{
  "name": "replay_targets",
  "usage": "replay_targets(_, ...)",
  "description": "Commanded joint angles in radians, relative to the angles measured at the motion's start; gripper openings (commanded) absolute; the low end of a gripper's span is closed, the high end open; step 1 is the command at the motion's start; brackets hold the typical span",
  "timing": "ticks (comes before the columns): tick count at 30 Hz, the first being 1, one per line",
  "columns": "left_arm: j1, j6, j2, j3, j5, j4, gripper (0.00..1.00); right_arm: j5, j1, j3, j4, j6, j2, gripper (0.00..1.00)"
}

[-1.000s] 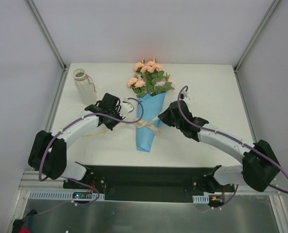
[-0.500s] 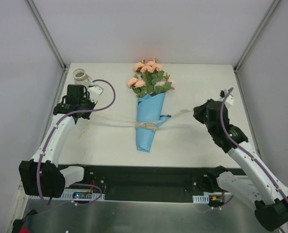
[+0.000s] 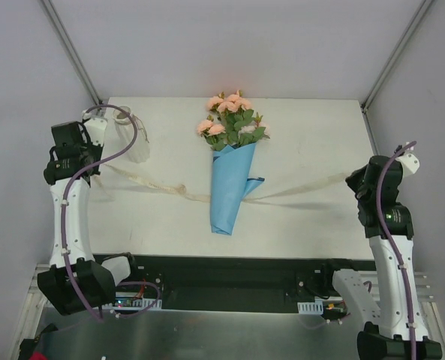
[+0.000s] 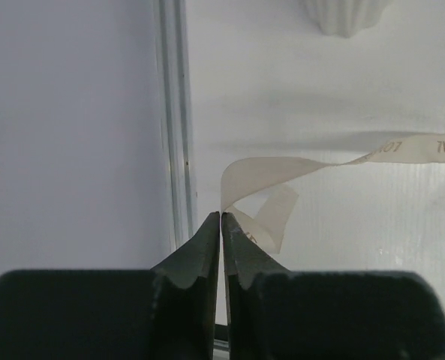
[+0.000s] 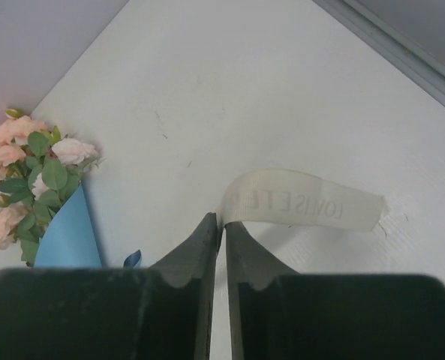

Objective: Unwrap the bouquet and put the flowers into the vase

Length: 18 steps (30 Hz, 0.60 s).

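Lying mid-table: the bouquet point(image 3: 230, 176) rests flat on the white table point(image 3: 312, 135), with its pointed end toward the arm bases and its blooms toward the far edge.
Flowers: peach-pink roses with green leaves point(image 3: 231, 120), bunched in the wide mouth of the cone and enclosed by the wrap.
Blue paper: the sheet point(image 3: 224, 202) is rolled as a cone around the stems. One corner flap sticks out on the bouquet's right side.
Ribbon: a cream strand with printed lettering point(image 3: 154, 186) runs out from both sides of the bouquet at about mid-cone. Whether it passes over or under the paper I cannot tell.
Left gripper: well out to the bouquet's left point(image 4: 221, 217), clenched on the ribbon's left end. The tip of that end curls up just past the fingertips.
Right gripper: well out to the bouquet's right point(image 5: 222, 221), fingers pressed nearly together with the ribbon's right end pinched at their tips. That stretch of ribbon hangs above the table and casts a shadow.
Vase: white and ribbed point(image 4: 347, 16), standing upright to the bouquet's left, level with the flowers and near the left gripper.
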Motion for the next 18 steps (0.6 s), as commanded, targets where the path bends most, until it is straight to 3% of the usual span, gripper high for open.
replay_targets(1, 0.036, 0.021, -0.013, 0.015, -0.029, -0.031, 0.22, 0.011, -0.044, 0.061, -0.060, -0.060, 0.031, 0.20)
replay_targets(2, 0.036, 0.035, -0.024, 0.004, -0.016, -0.037, 0.43, 0.014, -0.044, 0.067, -0.061, -0.066, 0.046, 0.29)
replay_targets(3, 0.036, 0.039, -0.047, -0.005, 0.030, -0.044, 0.88, 0.040, -0.044, 0.094, -0.073, -0.077, 0.063, 0.57)
replay_targets(4, 0.038, 0.039, -0.054, -0.017, 0.043, -0.057, 0.99, 0.054, -0.050, 0.119, -0.114, -0.083, 0.086, 0.73)
replay_targets(7, 0.036, 0.041, -0.073, -0.022, 0.092, -0.075, 0.99, 0.034, -0.061, 0.202, -0.184, -0.113, 0.175, 0.99)
replay_targets(9, 0.036, 0.035, -0.077, -0.014, 0.129, -0.095, 0.99, -0.018, -0.052, 0.216, -0.190, -0.124, 0.195, 0.96)
replay_targets(12, 0.036, 0.024, -0.081, 0.009, 0.185, -0.146, 0.99, 0.005, 0.083, 0.210, -0.186, -0.166, 0.178, 0.96)
replay_targets(15, 0.036, 0.041, -0.084, 0.041, 0.345, -0.236, 0.99, 0.101, 0.490, 0.205, -0.176, -0.226, 0.198, 0.96)
replay_targets(17, 0.036, 0.099, -0.085, 0.053, 0.463, -0.294, 0.99, 0.154, 0.650, 0.210, -0.195, -0.270, 0.251, 0.96)
replay_targets(18, 0.035, 0.111, -0.090, 0.061, 0.484, -0.326, 0.99, 0.186, 0.803, 0.193, -0.138, -0.302, 0.259, 0.96)
